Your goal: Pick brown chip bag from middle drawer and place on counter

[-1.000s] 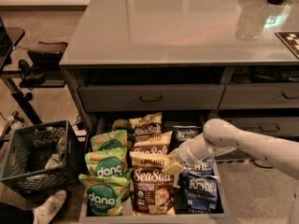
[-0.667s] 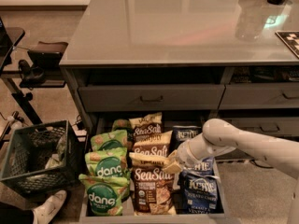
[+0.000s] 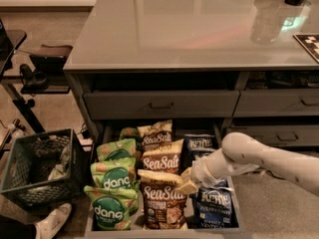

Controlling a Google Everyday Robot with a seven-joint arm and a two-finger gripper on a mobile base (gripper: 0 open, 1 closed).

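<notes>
Slightly higher than a second ago, the tool (image 3: 188, 185) now hangs over the open middle drawer (image 3: 164, 232), below the counter (image 3: 189, 29). Well to its left lie green dang bags (image 3: 112, 193). Just left, touching it, stands the brown chip bag (image 3: 162, 205) in the centre lane. Blue Kettle bags (image 3: 214, 208) sit under and right of it. Whether the tool is apart or together, I cannot tell.
</notes>
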